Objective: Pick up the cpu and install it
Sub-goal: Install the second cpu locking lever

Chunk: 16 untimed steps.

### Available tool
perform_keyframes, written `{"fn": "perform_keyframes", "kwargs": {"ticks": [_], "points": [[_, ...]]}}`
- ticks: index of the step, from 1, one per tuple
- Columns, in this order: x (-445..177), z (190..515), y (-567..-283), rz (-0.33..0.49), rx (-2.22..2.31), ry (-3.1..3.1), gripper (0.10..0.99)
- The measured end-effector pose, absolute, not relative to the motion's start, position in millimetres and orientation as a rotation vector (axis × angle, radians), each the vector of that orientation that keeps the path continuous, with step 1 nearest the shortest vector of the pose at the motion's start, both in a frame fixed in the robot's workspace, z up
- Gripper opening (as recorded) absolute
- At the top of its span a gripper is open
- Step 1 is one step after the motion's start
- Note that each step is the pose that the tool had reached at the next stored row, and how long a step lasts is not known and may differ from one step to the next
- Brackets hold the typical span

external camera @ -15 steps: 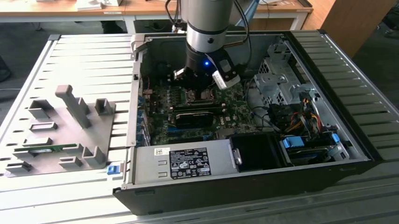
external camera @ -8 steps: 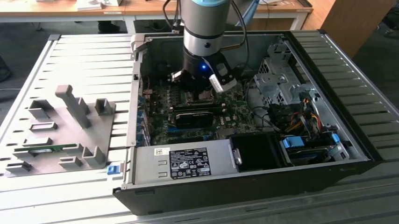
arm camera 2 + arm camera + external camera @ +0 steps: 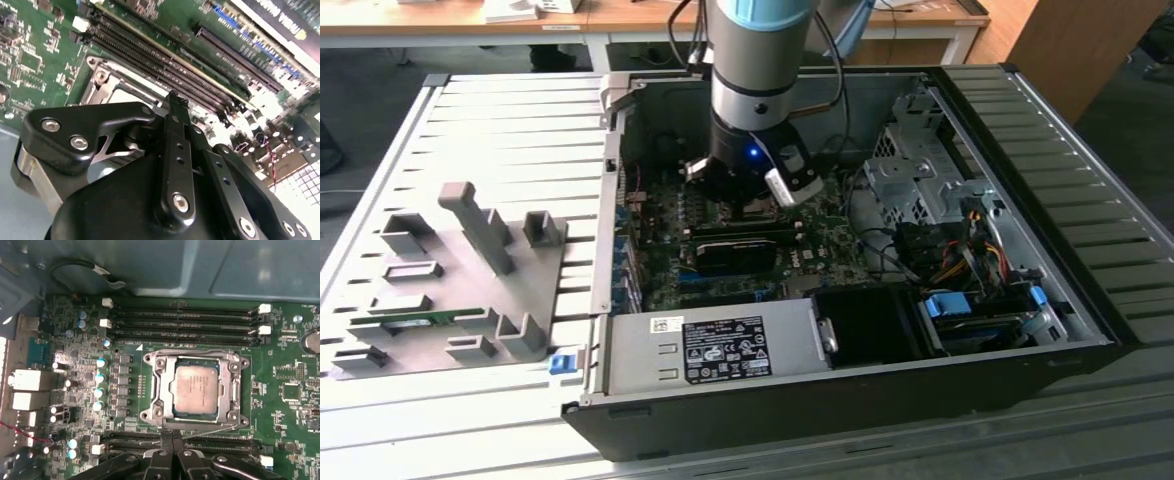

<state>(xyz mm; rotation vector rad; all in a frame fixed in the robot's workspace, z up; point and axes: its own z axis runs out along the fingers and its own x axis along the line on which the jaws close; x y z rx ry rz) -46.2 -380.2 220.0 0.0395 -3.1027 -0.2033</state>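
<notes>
1. Hanging over the open computer case (image 3: 1067, 300) in the exterior view, the arm is seen lowered into the case's middle, with the gripper (image 3: 750, 205) just above the motherboard (image 3: 680, 280).
2. The cpu (image 3: 196, 388) is seen in the first wrist view lying flat inside the metal socket frame (image 3: 155, 385), its silvery top facing up and its edges squared with the frame.
3. The socket frame is flanked on two opposite sides by rows of black memory slots (image 3: 185, 320).
4. The gripper's fingers (image 3: 172, 460) are pressed together in the first wrist view, with nothing held between them, and they lie near the socket frame without touching the cpu.
5. In the second wrist view the black gripper linkage (image 3: 175, 165) is seen close up, with the socket frame partly hidden behind it.
6. A grey fixture plate (image 3: 440, 290) with upright blocks is seen on the table toward the exterior view's left, well apart from the gripper, with a narrow green strip (image 3: 420, 322) lying in it.
7. A labelled power supply (image 3: 714, 348) is set at the case's near edge.
</notes>
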Motion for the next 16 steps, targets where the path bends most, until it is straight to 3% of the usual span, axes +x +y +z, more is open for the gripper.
{"fn": "perform_keyframes", "kwargs": {"ticks": [16], "points": [[-56,212,-392,-0.289,0.04,-3.097,0.106]]}}
